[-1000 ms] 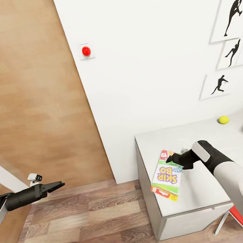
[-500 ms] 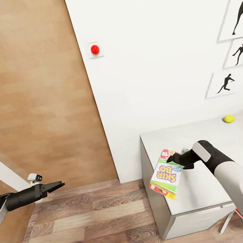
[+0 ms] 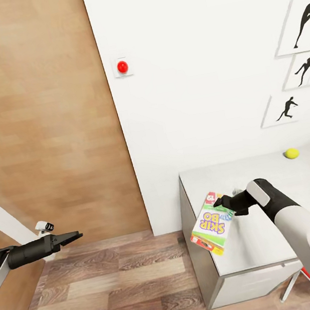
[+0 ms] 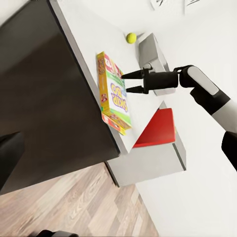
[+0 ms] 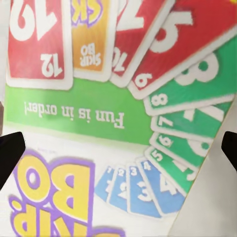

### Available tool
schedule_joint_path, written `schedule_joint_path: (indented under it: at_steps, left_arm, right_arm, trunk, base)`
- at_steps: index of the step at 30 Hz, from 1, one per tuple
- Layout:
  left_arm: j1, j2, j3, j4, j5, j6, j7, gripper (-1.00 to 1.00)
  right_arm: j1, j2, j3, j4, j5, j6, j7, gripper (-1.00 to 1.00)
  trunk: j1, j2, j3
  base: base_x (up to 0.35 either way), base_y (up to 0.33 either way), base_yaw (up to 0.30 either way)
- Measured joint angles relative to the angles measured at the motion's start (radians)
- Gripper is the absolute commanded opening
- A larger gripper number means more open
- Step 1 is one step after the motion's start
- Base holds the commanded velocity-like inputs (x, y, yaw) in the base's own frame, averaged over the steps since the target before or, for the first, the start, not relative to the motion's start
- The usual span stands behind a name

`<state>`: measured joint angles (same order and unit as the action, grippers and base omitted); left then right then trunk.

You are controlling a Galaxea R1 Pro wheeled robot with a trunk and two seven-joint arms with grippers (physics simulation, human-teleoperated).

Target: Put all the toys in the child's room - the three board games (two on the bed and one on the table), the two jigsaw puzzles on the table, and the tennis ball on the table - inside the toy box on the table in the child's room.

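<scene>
My right pincer point(image 3: 224, 207) is reaching over the left end of the table point(image 3: 262, 243), its two dark fingers point(image 4: 132, 75) spread apart on either side of the Skip-Bo box point(image 3: 211, 223). In the left wrist view the fingers are pointing at the box's face point(image 4: 117, 96) from the side, with the tips at or just short of it; I cannot tell whether they are pressing on it. The right wrist view is showing the box point(image 5: 118, 118) very close, its numbered cards and "Fun is in order!" strip readable, with my dark fingertips point(image 5: 11, 150) at the two far edges of the frame, so the pincer is wide open around the box rather than clamped on it.

From the head camera the box is lying tilted, its lower corner hanging past the table's left edge above the wooden floor point(image 3: 107, 290). The left wrist view is showing it as a thick box lying right at the table edge, which the head view is flattening.

The tennis ball point(image 3: 291, 153) is sitting farther back on the table near the wall, well apart from the box; the left wrist view is also catching the ball point(image 4: 131, 37) beside a grey bin point(image 4: 150, 52). A red chair seat point(image 4: 155, 128) is tucked by the table.

My left pincer point(image 3: 70, 236) is hanging out over the floor, well apart from the table, holding nothing, its fingers wide apart.
</scene>
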<state>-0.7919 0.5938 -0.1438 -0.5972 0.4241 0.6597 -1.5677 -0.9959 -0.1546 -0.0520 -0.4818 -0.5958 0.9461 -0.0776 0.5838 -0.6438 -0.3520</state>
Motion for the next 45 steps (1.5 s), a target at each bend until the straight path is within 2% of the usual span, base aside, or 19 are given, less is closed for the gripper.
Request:
schedule_joint_path:
  at_steps: [7,14,20,23,25,26,28,30,32,35,36,39,40,45]
  left_arm:
    - [0.0,0.0,0.0,0.0,0.0,0.0,0.0,1.0]
    - [0.0,0.0,0.0,0.0,0.0,0.0,0.0,1.0]
    - [0.0,0.0,0.0,0.0,0.0,0.0,0.0,1.0]
    - [0.0,0.0,0.0,0.0,0.0,0.0,0.0,1.0]
    - [0.0,0.0,0.0,0.0,0.0,0.0,0.0,1.0]
    - [0.0,-0.001,0.0,0.0,0.0,0.0,0.0,1.0]
    - [0.0,-0.001,0.0,0.0,0.0,0.0,0.0,1.0]
    - [0.0,-0.001,-0.001,-0.001,0.0,0.0,0.0,1.0]
    - [0.0,-0.001,-0.001,-0.001,-0.001,0.0,0.0,1.0]
    - [0.0,-0.002,-0.001,-0.001,-0.001,0.0,0.0,1.0]
    - [0.0,-0.004,-0.001,-0.002,-0.001,0.0,0.0,1.0]
    - [0.0,-0.007,-0.002,-0.002,-0.001,0.0,0.0,1.0]
    - [0.0,-0.008,-0.002,-0.002,-0.001,0.0,0.0,1.0]
    - [0.0,-0.011,-0.001,-0.004,-0.001,0.0,0.0,1.0]
  right_arm:
    - [0.013,-0.001,-0.002,-0.018,-0.001,0.002,0.001,1.0]
    - [0.081,-0.004,-0.011,-0.146,-0.009,0.023,0.019,1.0]
    - [0.149,-0.028,-0.016,-0.304,-0.017,0.09,0.025,1.0]
    - [0.192,-0.049,-0.034,-0.376,-0.021,0.097,0.033,1.0]
    - [0.243,-0.078,-0.067,-0.46,-0.039,0.097,0.063,1.0]
    - [0.258,-0.084,-0.076,-0.486,-0.049,0.097,0.075,1.0]
    - [0.311,-0.098,-0.097,-0.566,-0.078,0.096,0.124,1.0]
    - [0.398,-0.111,-0.124,-0.691,-0.123,0.096,0.213,1.0]
    - [0.469,-0.117,-0.15,-0.798,-0.15,0.097,0.293,1.0]
    - [0.539,-0.117,-0.18,-0.898,-0.165,0.097,0.374,1.0]
    - [0.58,-0.114,-0.201,-0.953,-0.171,0.097,0.425,1.0]
    - [0.635,-0.111,-0.234,-1.013,-0.175,0.097,0.503,1.0]
    - [0.663,-0.108,-0.252,-1.036,-0.177,0.095,0.557,1.0]
    - [0.721,-0.097,-0.281,-1.063,-0.173,0.065,0.722,1.0]
  trunk:
    - [0.0,0.0,0.011]
    - [0.0,0.0,0.022]
    - [0.0,0.0,0.032]
    - [0.0,0.0,0.037]
    - [0.0,0.0,0.04]
    - [0.0,0.0,0.042]
    - [0.0,0.0,0.045]
    - [0.0,0.0,0.048]
    - [0.0,0.0,0.052]
    - [0.0,0.0,0.056]
    - [0.0,0.0,0.058]
    - [0.0,0.0,0.063]
    - [0.0,0.0,0.065]
    - [0.0,0.0,0.073]
  base:
    - [0.0,0.0,0.0]
    - [0.0,0.0,0.0]
    - [0.0,0.0,0.0]
    - [0.0,0.0,0.0]
    - [0.0,0.0,0.0]
    - [0.0,0.0,0.0]
    - [0.0,0.0,0.0]
    - [0.0,0.0,0.0]
    - [0.0,0.0,0.0]
    - [0.0,0.0,0.0]
    - [0.0,0.0,0.0]
    - [0.0,0.0,0.0]
    - [0.0,0.0,0.0]
    - [0.0,0.0,0.0]
